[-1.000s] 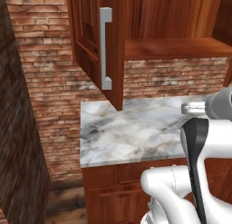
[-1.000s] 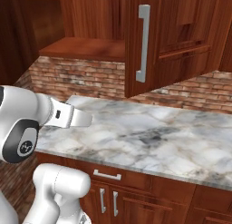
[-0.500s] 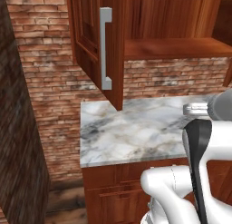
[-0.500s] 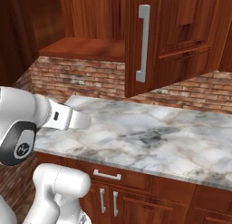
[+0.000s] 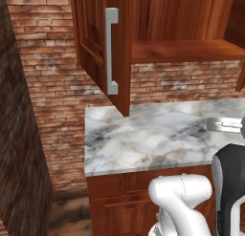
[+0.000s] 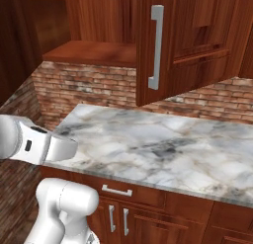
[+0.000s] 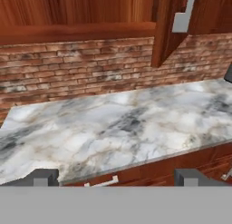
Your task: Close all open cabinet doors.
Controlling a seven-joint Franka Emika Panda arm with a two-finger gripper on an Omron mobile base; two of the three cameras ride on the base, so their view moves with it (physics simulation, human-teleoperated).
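Note:
Two tall reddish-brown cabinet doors stand open over the marble counter (image 5: 143, 134). The left door (image 5: 91, 34) swings out above the counter's left end, its grey bar handle (image 5: 111, 51) facing me. The right door (image 6: 197, 40) carries its own handle (image 6: 156, 45); its edge (image 7: 164, 32) and handle (image 7: 183, 14) appear at the upper right of the hand view. My gripper (image 7: 115, 177) is open with nothing between its fingertips (image 7: 43, 177). It hangs low by the counter's front edge, well below both doors. The hand shows as a grey block (image 5: 225, 124) and a white stub (image 6: 59, 149).
An open shelf (image 5: 186, 51) lies between the doors. Brick wall (image 7: 90, 69) runs behind the counter, and a dark brick side wall (image 5: 19, 149) stands at the left. Base cabinets and a drawer front (image 6: 118, 191) sit under the counter.
The hand has drawn back toward the robot's body and dropped slightly over the counter's front edge. Both doors stand as before, and the base has not moved.

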